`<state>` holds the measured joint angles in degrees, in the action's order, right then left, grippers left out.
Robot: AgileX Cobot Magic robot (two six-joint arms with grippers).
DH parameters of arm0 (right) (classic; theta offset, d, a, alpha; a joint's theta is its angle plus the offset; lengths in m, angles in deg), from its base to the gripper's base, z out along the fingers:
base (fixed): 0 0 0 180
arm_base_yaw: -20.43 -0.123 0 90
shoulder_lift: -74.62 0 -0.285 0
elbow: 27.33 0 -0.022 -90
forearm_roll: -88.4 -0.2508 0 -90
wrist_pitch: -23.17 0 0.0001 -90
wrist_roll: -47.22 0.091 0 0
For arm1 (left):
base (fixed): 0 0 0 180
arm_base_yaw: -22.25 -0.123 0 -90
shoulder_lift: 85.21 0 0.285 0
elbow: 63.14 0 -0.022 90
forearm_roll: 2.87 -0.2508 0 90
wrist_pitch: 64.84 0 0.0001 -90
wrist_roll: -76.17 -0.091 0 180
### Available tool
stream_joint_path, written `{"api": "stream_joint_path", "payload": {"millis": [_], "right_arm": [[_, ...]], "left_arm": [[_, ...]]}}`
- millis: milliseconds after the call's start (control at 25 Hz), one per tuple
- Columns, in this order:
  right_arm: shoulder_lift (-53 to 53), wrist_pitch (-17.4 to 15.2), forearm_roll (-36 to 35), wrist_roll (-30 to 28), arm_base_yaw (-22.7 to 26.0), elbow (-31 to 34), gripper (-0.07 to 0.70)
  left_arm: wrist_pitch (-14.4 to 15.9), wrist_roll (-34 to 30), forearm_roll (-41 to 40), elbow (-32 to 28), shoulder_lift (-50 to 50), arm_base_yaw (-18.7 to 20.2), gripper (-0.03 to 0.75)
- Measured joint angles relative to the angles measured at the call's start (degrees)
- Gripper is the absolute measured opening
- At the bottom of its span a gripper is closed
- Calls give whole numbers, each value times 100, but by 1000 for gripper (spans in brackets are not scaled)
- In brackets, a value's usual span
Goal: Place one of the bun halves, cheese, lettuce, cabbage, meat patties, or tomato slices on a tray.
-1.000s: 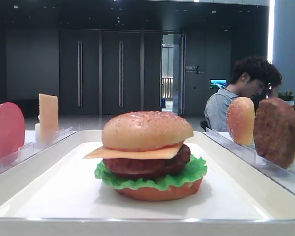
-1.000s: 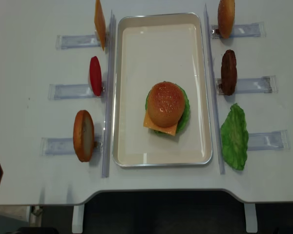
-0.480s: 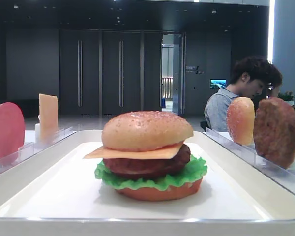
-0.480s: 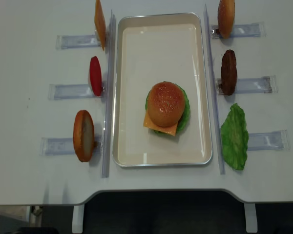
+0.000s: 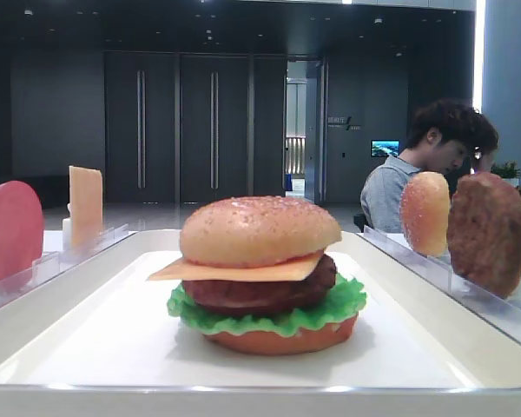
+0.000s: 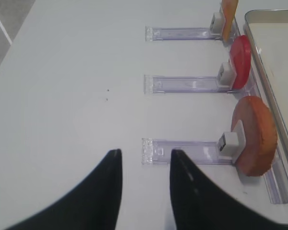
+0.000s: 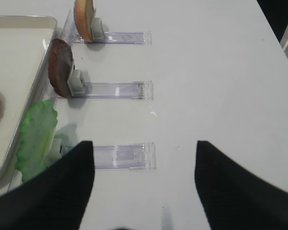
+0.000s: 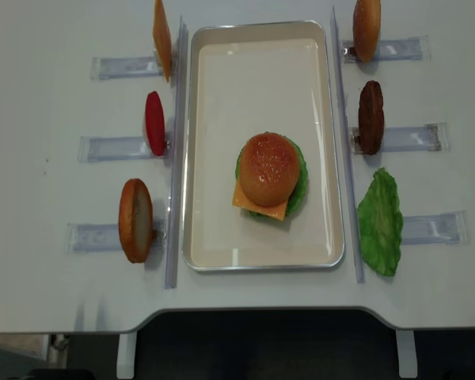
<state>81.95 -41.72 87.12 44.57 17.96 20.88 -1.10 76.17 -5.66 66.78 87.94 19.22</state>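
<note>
The large white rectangular tray with the raised rim sits mid-table and carries a stacked burger: domed golden sesame-speckled bun top over a thin square orange-yellow cheese slice, a dark brown meat patty, a ruffled green lettuce layer and a flat orange-red bun bottom. Judged from this, the stack looks complete. Spare pieces stand on edge in clear plastic slotted racks either side. Left of the tray: upright cheese slice, pinkish-red tomato disc, tan bun half. Right of it: another bun half, a second brown patty and a green lettuce leaf standing on edge. The left gripper hangs low at the near left edge, jaws partly apart with nothing between them; in its wrist view the bun half lies ahead and to the right, disc face toward the tray, its rack running left-right. The right gripper hangs with jaws spread wide, empty, at the near right; the leaf lies ahead and to its left, long axis running away from the gripper. My judgement: for any left-rack piece the left arm is nearer; the leaf and patty belong to the right arm.
</note>
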Motion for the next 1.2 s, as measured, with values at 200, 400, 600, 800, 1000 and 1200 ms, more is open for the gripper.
{"api": "stream_joint_path", "payload": {"millis": [200, 400, 600, 800, 1000, 1200], "right_arm": [[0, 0, 0, 0, 0, 0, 434], [0, 0, 0, 0, 0, 0, 434], [0, 0, 0, 0, 0, 0, 434], [0, 0, 0, 0, 0, 0, 434], [-2, 0, 0, 0, 0, 0, 434], [-2, 0, 0, 0, 0, 0, 434]], "left_arm": [[0, 0, 0, 0, 0, 0, 218], [0, 0, 0, 0, 0, 0, 166], [0, 0, 0, 0, 0, 0, 108], [0, -31, 0, 0, 0, 0, 64], [0, -35, 0, 0, 0, 0, 13], [0, -35, 0, 0, 0, 0, 0]]}}
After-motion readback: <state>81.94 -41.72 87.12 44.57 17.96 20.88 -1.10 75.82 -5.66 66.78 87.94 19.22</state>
